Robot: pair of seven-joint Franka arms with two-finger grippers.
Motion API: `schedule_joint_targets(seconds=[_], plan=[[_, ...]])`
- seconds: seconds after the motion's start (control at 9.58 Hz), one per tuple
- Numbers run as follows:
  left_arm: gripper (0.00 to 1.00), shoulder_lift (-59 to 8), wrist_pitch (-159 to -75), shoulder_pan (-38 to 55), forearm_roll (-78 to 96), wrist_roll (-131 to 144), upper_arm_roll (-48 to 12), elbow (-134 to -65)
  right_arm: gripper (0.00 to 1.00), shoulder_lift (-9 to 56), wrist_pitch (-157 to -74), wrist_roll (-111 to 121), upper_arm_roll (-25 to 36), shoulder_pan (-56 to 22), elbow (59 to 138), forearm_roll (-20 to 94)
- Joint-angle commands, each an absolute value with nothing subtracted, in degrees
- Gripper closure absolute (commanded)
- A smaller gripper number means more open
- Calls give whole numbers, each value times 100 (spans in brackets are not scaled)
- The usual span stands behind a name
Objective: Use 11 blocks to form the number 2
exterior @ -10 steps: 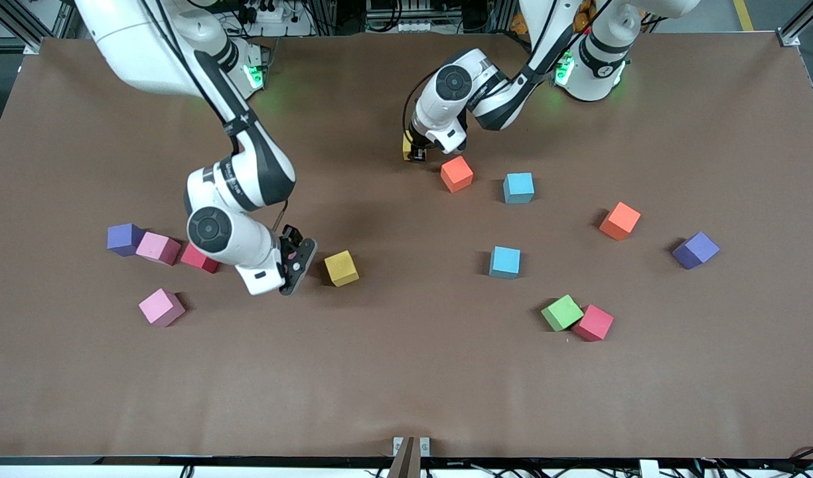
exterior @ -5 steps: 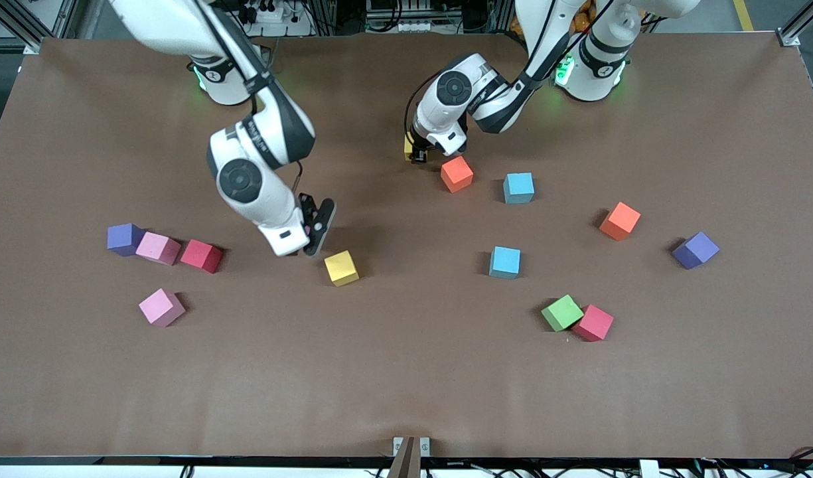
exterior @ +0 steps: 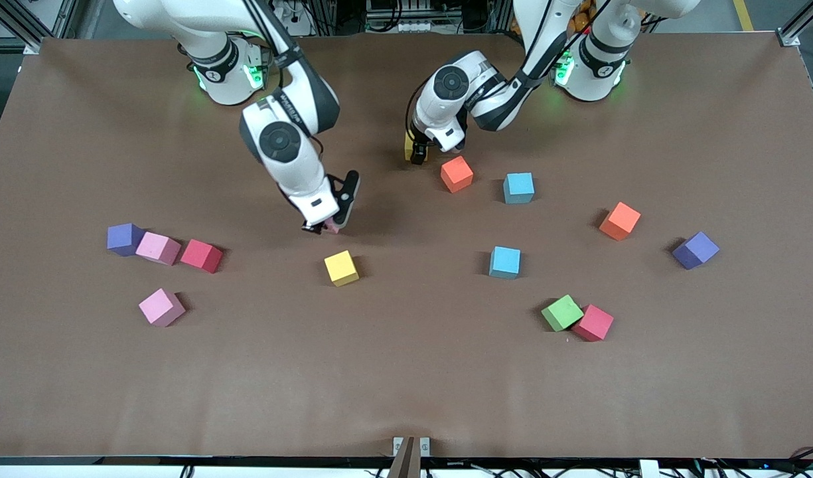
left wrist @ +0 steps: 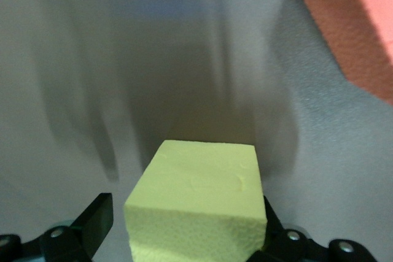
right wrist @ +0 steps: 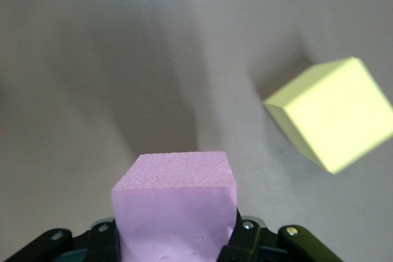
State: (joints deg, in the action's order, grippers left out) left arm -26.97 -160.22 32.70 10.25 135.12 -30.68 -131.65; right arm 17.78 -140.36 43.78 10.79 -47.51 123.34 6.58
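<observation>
Purple cube, at the right arm's end of the worktop: not one of the eleven; touching the first pink cube.

Crimson cube: just beside that pink one.

Second pink cube: alone, nearer the front camera than that row.

Right gripper: fingers clamped on the third pink cube, carried over bare worktop close to the loose yellow cube.

Left gripper: low at the worktop's middle, fingers apart around the second yellow cube; one finger stands clear of it.

Coral cube: just beside that yellow cube, toward the left arm's end.

Upper light blue cube: near the coral one.

Lower light blue cube: nearer the front camera.

Green cube and rose-red cube: touching.

Orange cube: apart.

Second purple cube: at the left arm's end; not wanted.

Progress, judged: no figure 2 readable yet; most cubes lie scattered.

Handling, judged: the cubes look like matte foam, so light, slightly yielding, not slippery and not fragile. Take each by two opposite flat faces, fingers square to them at mid-height. A corner grip could twist a cube. The touching pairs need an approach on their free faces.
</observation>
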Motion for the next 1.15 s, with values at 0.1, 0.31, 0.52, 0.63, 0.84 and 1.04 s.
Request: schedule_joint_targets(seconds=[0.1,0.31,0.52,0.63,0.84,1.04], plan=[[0,-2006,-16093,3173,949,13483,-3375,-13684,47,1529,-14369,3982,1407,-5536,12787,756],[0,-1610,-15892,2972,949,13360,-3436,-13834,47,1529,-14886,3894,1441,-6053,13112,756],[0,-1460,-15497,2656,949,13018,-3437,-13816,47,1512,-14941,3579,1459,-6388,13236,756],[0,-1337,-15339,2559,949,12999,-3419,-13799,47,1503,-14941,3325,1459,-6572,13289,756],[0,-960,-14743,2190,949,12554,-3419,-13764,47,1485,-14950,3068,1616,-7029,13385,756],[0,-879,-13944,2013,949,11416,-3402,-13502,47,1477,-15090,2823,1723,-7442,13552,756]])
